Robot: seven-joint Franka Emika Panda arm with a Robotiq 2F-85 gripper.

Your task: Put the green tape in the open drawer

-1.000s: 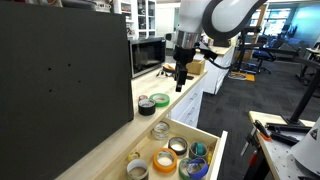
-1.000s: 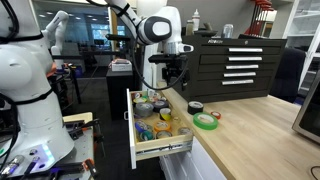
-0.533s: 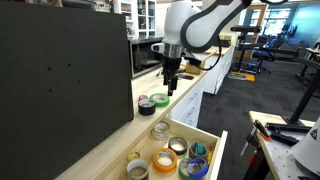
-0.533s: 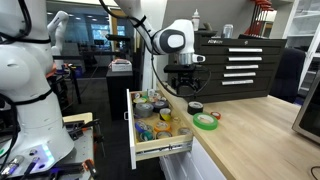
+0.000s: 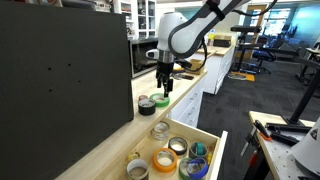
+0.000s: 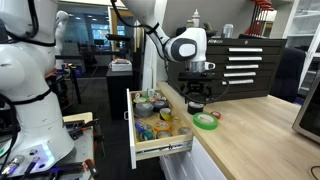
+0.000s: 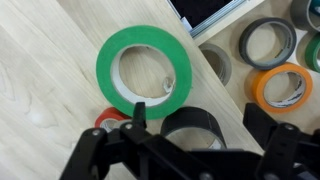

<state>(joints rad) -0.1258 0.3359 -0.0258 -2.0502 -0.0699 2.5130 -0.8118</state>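
The green tape (image 7: 144, 70) lies flat on the light-wood counter; it shows in both exterior views (image 5: 160, 100) (image 6: 206, 121). A black tape roll (image 7: 197, 127) lies beside it, also seen in an exterior view (image 5: 146, 103). My gripper (image 7: 200, 112) hangs open and empty just above these rolls, its fingers above the green tape, with the black roll just beside it. In the exterior views the gripper (image 5: 165, 86) (image 6: 197, 97) hovers over the counter. The open drawer (image 5: 206, 133) (image 6: 160, 149) is pulled out below the counter edge and holds several tape rolls.
An orange tape roll (image 7: 284, 86) and grey rolls (image 7: 265, 42) lie in the drawer. A small red item (image 7: 110, 119) sits by the green tape. A large dark panel (image 5: 60, 70) stands on the counter. A black tool cabinet (image 6: 235, 65) stands behind.
The arm has moved a little way over the counter and come down over the green and black tape rolls. The rolls have not moved.
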